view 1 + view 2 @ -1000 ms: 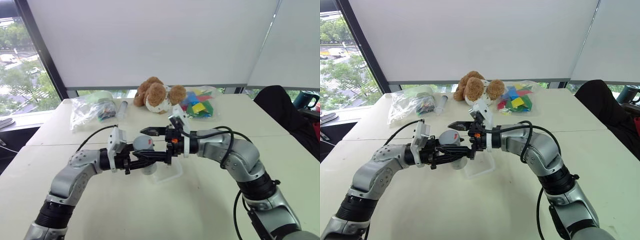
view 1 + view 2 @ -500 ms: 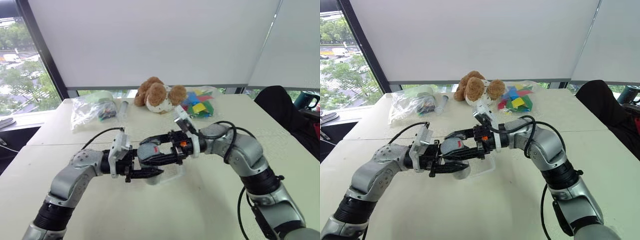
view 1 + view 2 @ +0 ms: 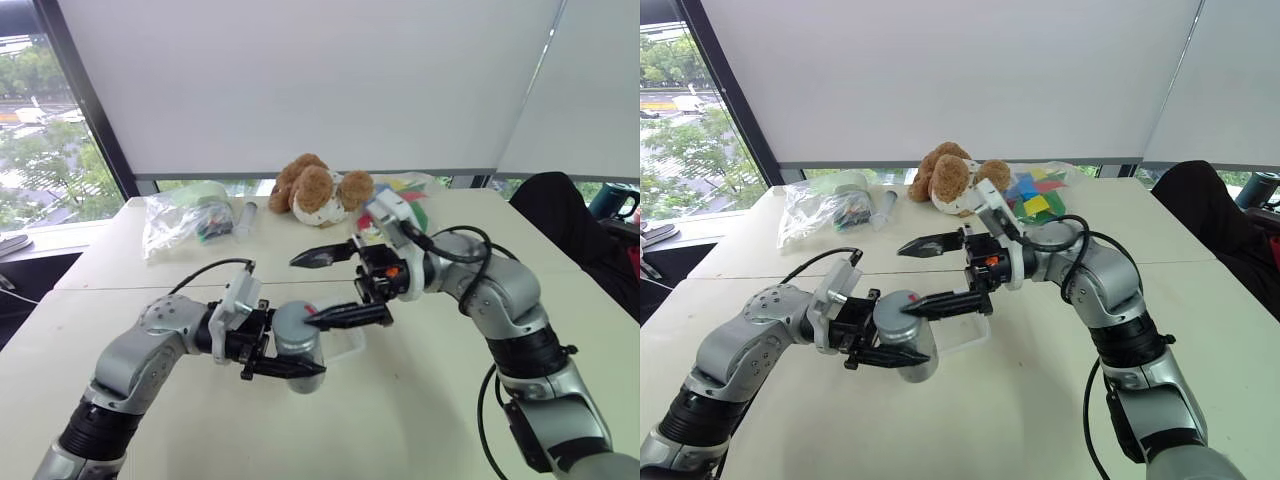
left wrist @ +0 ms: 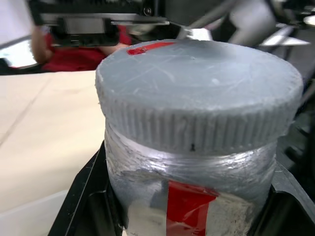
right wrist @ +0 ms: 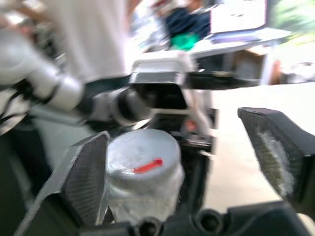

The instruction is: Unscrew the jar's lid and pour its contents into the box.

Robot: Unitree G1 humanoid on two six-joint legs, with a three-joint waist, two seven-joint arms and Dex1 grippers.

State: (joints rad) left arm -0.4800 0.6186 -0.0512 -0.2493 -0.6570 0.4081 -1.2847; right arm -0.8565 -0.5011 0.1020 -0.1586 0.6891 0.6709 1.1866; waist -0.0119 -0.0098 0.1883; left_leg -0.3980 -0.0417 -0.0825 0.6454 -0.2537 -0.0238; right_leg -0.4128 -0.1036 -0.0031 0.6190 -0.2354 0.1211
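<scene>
Change: half a second ago my right tool was clamped over the lid; now its fingers stand spread, one above, one beside the cap.
Meaning: I judge this a regrip between turns; lid remains seated.
Jar: gripped upright in my left tool, above the surface.
Box: just behind the jar, partly hidden by it and my right tool's finger.
Around: teddy bear, bag of coloured pieces, clear bag, all well apart.

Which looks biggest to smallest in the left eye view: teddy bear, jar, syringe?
1. Teddy bear, though farther away.
2. Jar, nearer the camera, so its true size against the bear is unsure.
3. Syringe.
</scene>
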